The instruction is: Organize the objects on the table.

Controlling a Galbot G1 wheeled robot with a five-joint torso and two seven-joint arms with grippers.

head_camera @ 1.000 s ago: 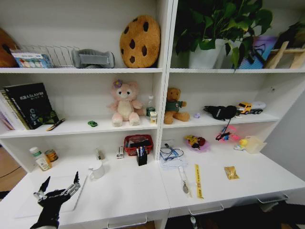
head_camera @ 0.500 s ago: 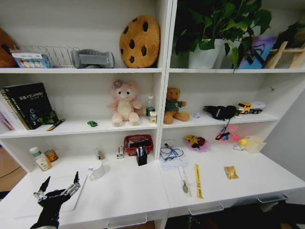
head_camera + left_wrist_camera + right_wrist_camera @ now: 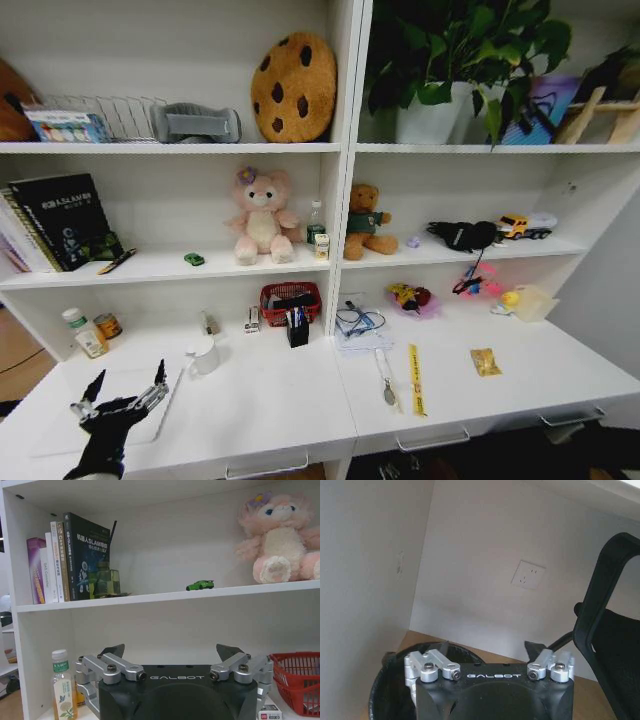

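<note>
On the left end of the white table (image 3: 280,400) lies the silver laptop (image 3: 150,425), closed and flat. My left gripper (image 3: 128,380) hovers open over it with nothing between its fingers. In the left wrist view the left gripper (image 3: 170,652) faces the shelving, where a tiny green toy car (image 3: 200,585) stands on the shelf (image 3: 193,259). A green-labelled clear bottle (image 3: 62,690) stands at the desk's back left (image 3: 82,333). Pens stand in a black holder (image 3: 297,328). A yellow packet (image 3: 486,362) lies on the right. My right gripper (image 3: 490,647) is open, low beside a wall socket.
A red basket (image 3: 290,300), a white cup (image 3: 205,357), a yellow strip (image 3: 415,378) and glasses on a notebook (image 3: 358,325) sit on the desk. Plush bears, books and a plant fill the shelves. A black bin (image 3: 395,690) and black chair (image 3: 615,630) are near my right gripper.
The left gripper and the desk items stay where they were. Only a dark shape below the desk's front edge shifts slightly.
</note>
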